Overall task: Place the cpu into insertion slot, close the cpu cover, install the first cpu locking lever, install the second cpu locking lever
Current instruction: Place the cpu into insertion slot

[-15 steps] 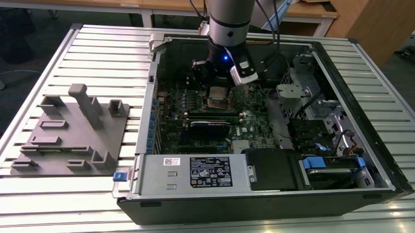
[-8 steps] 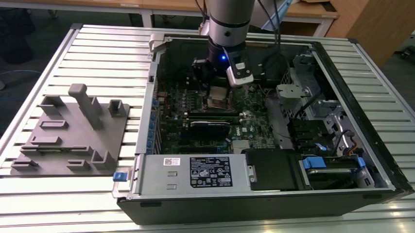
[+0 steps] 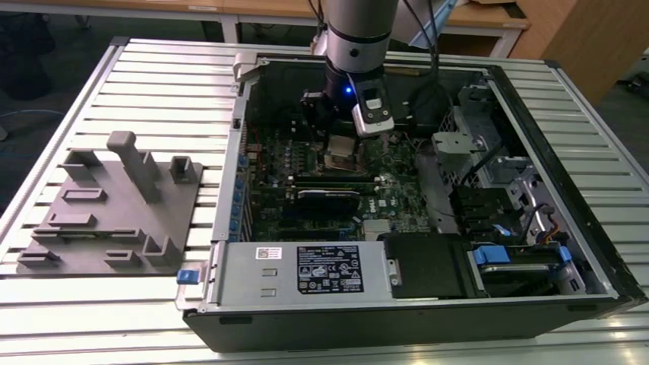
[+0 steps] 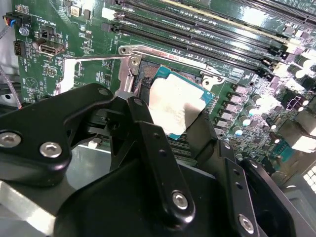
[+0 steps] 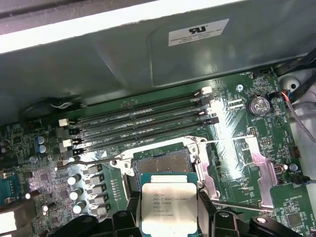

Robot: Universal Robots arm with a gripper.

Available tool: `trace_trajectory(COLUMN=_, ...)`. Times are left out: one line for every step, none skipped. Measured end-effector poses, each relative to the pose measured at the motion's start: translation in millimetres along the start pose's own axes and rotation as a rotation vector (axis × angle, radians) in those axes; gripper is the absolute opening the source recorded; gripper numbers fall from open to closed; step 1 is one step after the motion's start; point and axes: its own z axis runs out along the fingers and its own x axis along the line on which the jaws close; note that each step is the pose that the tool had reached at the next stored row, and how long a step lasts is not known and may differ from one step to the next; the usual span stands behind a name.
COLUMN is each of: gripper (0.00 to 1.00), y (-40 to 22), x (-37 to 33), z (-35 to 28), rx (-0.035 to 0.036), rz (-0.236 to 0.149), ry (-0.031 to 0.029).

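The cpu (image 5: 168,207) sits clamped between the fingers (image 4: 148,143). Just beyond them lies the insertion slot (image 5: 160,163), with 4 long slots (image 5: 143,123) behind it and the cpu cover (image 5: 264,168) lying open beside it, all inside the computer case (image 3: 406,323) on the table (image 3: 163,68).

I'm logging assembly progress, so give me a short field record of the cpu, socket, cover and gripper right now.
gripper: shut on the cpu, over the green board
cpu: held by two opposite edges, not yet seated
insertion slot: uncovered, no chip in it
cpu cover: swung open, lying beside the slot
setting: open computer case on a slatted table
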Motion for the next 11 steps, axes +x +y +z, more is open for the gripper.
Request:
trace_trajectory(gripper=0.54, y=0.0, x=0.0, z=0.0, rx=0.0000, rz=0.000, ry=0.0000)
trace_trajectory(gripper=0.54, y=0.0, x=0.0, z=0.0, rx=0.0000, rz=0.001, ry=-0.0001)
trace_trajectory(gripper=0.54, y=0.0, x=0.0, z=0.0, rx=0.0000, rz=0.005, ry=-0.0003)
trace_trajectory(gripper=0.54, y=0.0, x=0.0, z=0.0, rx=0.0001, rz=0.009, ry=-0.0006)
trace_trajectory(gripper=0.54, y=0.0, x=0.0, z=0.1, rx=0.0001, rz=0.017, ry=-0.0011)
trace_trajectory(gripper=0.54, y=0.0, x=0.0, z=0.1, rx=0.0002, rz=0.029, ry=-0.0018)
trace_trajectory(gripper=0.54, y=0.0, x=0.0, z=0.2, rx=0.0005, rz=0.045, ry=-0.0028)
trace_trajectory(gripper=0.54, y=0.0, x=0.0, z=0.3, rx=0.0006, rz=0.060, ry=-0.0038)
trace_trajectory(gripper=0.54, y=0.0, x=0.0, z=0.3, rx=0.0007, rz=0.072, ry=-0.0045)
trace_trajectory(gripper=0.54, y=0.0, x=0.0, z=0.3, rx=0.0006, rz=0.075, ry=-0.0047)
trace_trajectory(gripper=0.54, y=0.0, x=0.0, z=0.3, rx=0.0006, rz=0.075, ry=-0.0047)
